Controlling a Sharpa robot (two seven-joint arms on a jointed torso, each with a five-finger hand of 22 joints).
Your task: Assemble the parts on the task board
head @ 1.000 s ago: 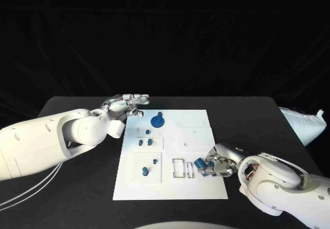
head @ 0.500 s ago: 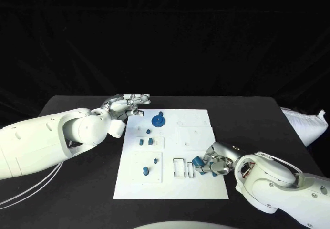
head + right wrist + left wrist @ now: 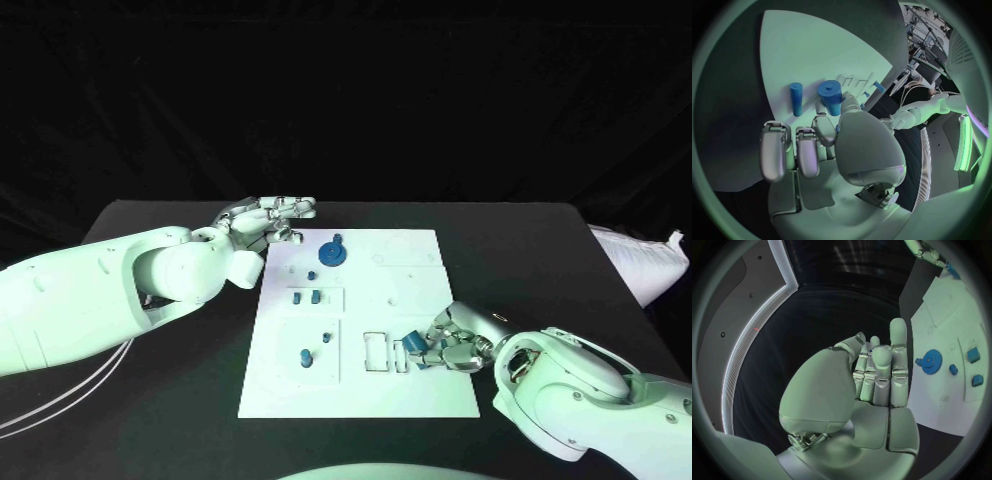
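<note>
You can tell from the head view that the right hand (image 3: pixel 459 345) actually grips the blue cylinder (image 3: pixel 414 343) at its fingertips, though the fingers cover part of it; in the right wrist view the thumb hides the cylinder's near end and the contact w/ the task board (image 3: pixel 418 400). The small blue parts (image 3: pixel 304 297) mid-board are too small to tell shape or seating. The left arm is cut off by the head view's edge.
</note>
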